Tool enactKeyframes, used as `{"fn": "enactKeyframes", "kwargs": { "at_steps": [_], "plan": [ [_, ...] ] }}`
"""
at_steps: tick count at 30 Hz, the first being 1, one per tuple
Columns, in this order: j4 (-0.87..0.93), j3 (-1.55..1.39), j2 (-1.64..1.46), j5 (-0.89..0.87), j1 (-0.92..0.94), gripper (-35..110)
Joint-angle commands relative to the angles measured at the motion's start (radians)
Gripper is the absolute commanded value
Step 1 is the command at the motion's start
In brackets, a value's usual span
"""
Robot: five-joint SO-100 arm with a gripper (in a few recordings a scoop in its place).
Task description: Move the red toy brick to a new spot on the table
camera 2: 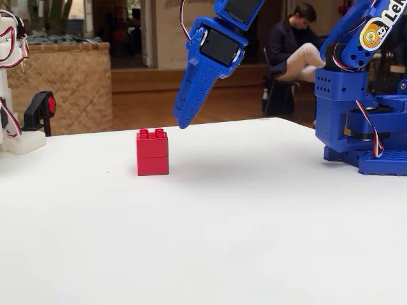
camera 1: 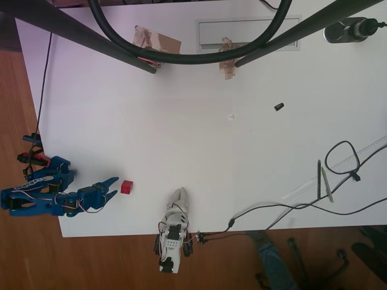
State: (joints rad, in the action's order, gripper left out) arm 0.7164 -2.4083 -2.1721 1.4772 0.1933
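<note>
The red toy brick [camera 1: 126, 186] [camera 2: 152, 152] stands upright on the white table [camera 1: 199, 151] [camera 2: 241, 222], near its left front corner in the overhead view. My blue gripper [camera 1: 115, 186] [camera 2: 184, 122] is just left of the brick in the overhead view, tips pointing at it and apart from it. In the fixed view its fingers hang tips-down above and slightly right of the brick, clear of the table. Seen from above, the fingers look slightly spread with nothing between them.
A grey inset panel [camera 1: 248, 33] and cardboard scraps [camera 1: 158, 41] lie at the far edge. A small black piece [camera 1: 279, 107] sits mid-right. Cables, a ruler and a pen [camera 1: 323, 181] crowd the right side. Black stand legs [camera 1: 91, 36] cross overhead.
</note>
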Motion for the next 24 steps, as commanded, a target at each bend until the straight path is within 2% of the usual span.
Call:
{"fn": "enactKeyframes", "kwargs": {
  "at_steps": [1, 7, 16, 18, 21, 24],
  "plan": [
    [-0.087, 0.091, 0.043, 0.012, 0.031, 27],
    [-0.207, 0.095, 0.149, 0.020, 0.064, 28],
    [-0.296, 0.098, 0.265, 0.017, 0.087, 28],
    [-0.301, 0.098, 0.287, 0.018, 0.089, 23],
    [-0.299, 0.098, 0.301, -0.002, 0.086, 8],
    [-0.268, 0.110, 0.288, -0.009, 0.072, 4]
  ]
}}
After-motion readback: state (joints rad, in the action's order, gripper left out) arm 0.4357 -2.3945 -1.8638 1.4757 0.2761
